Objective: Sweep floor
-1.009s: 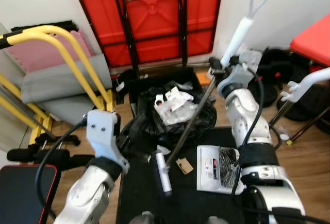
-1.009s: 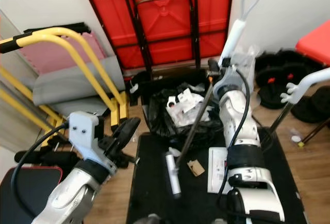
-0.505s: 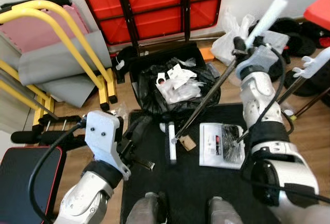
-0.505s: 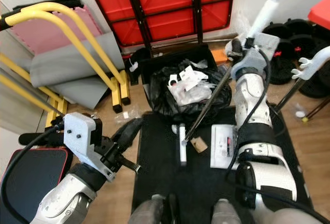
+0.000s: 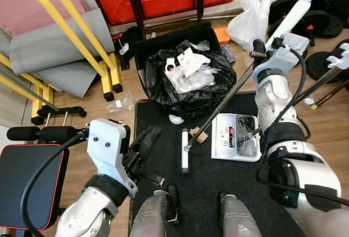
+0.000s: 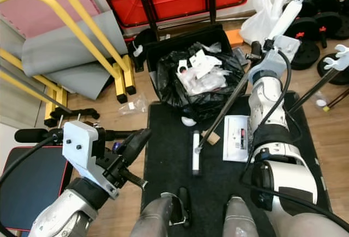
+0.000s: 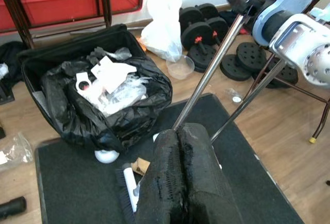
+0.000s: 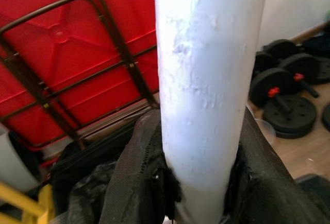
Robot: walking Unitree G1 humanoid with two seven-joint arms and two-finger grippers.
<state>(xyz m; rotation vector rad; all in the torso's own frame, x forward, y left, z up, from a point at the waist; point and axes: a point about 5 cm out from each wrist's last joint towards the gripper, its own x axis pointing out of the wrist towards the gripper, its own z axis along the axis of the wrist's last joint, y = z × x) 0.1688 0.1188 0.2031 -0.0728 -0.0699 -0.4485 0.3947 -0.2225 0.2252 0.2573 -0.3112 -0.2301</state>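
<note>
The right gripper [image 8: 201, 183] has its fingers [image 8: 136, 183] closed round the white grip of the broom handle [image 8: 206, 80]; the right wrist view shows that clasp close up, with red folded table panels [image 8: 62, 44] and black weight plates [image 8: 289, 105] behind. From the head views the gripper [image 5: 260, 49] sits high on the right, and the metal shaft slants down to the broom head [image 5: 185, 150], which lies on the black floor mat [image 5: 163, 188] just beside a small cardboard scrap [image 5: 199, 135]. A white dustpan [image 5: 235, 145] rests on the mat near it. Beyond the mat stands a bin lined with a black bag [image 5: 188, 76], full of white litter. The left gripper [image 5: 146, 141] hovers high above the floor near the mat's edge; the left wrist view shows its fingers [image 7: 170, 177] pressed together, holding nothing.
</note>
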